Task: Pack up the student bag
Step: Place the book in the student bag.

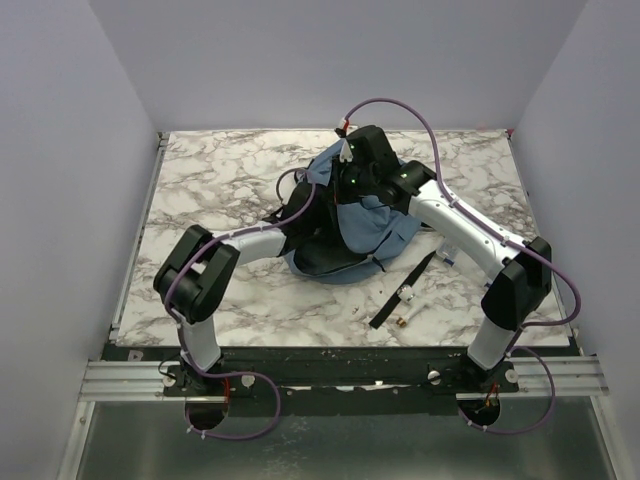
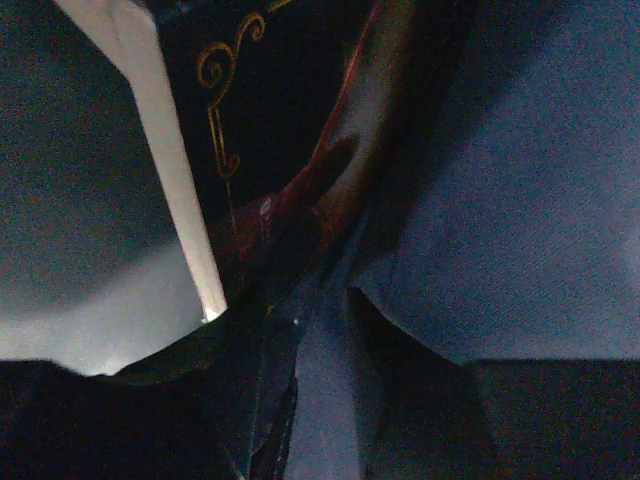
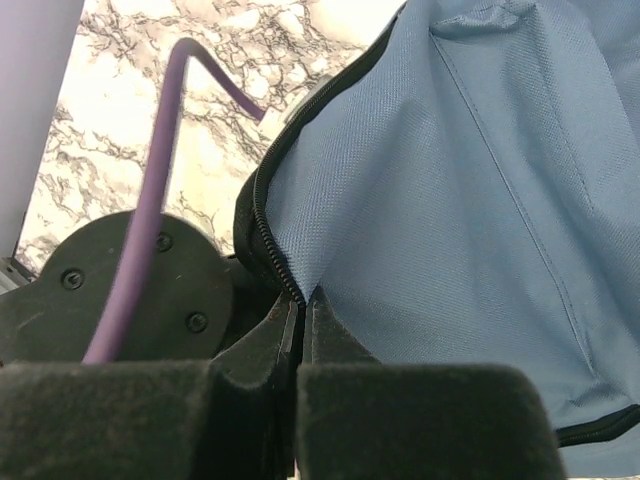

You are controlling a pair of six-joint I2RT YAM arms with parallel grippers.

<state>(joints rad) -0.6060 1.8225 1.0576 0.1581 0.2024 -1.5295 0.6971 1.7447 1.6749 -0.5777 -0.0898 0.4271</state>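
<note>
The student bag, a soft dusty-blue backpack, lies slumped in the middle of the marble table. My right gripper is shut on the bag's zipper edge and holds that fabric up at the bag's far side. My left arm reaches in from the left, and its gripper is hidden inside the bag's opening. In the dim left wrist view I see blue lining and a dark book with gold ornament and a white page edge. The left fingers are lost in shadow.
A black webbing strap trails from the bag toward the near edge. Two small pen-like items lie beside it, and another small object sits under my right forearm. White walls enclose the table.
</note>
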